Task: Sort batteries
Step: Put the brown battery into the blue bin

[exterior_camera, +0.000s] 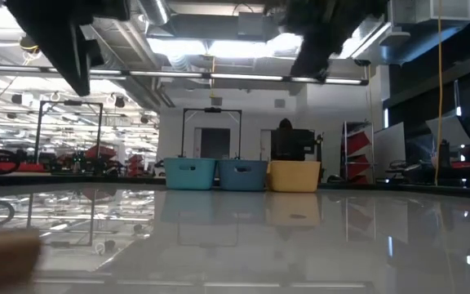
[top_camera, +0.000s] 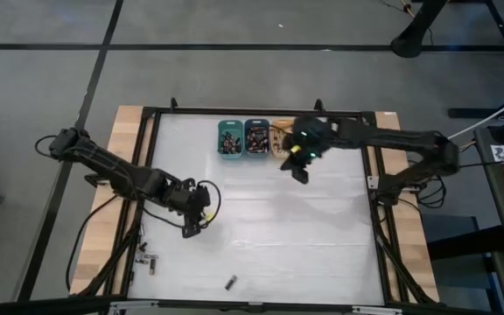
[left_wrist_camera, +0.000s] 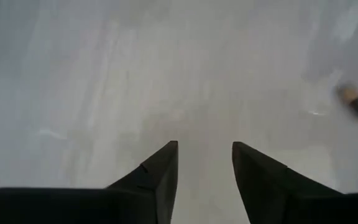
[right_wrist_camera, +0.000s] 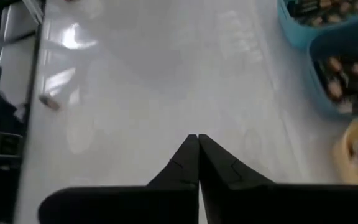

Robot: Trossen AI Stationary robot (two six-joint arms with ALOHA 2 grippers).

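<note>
Left gripper [left_wrist_camera: 204, 163] hangs low over the white table [top_camera: 322, 236], arm stretched in from the left edge, fingers parted and empty. Right gripper [right_wrist_camera: 198, 146], pinched shut on nothing, reaches beside the bins [top_camera: 243, 137] full of batteries [top_camera: 256, 138]; one loose battery [top_camera: 231, 282] lies at the near edge.

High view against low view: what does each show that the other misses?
Only the high view shows batteries on the white surface at front left, the cells filling the bins, the left gripper over the left side and the right gripper just in front of the bins.

Only the low view shows the room behind the table.

Both show the teal bin, blue bin and yellow bin in a row, plus the white table and a loose battery near its front edge.
</note>
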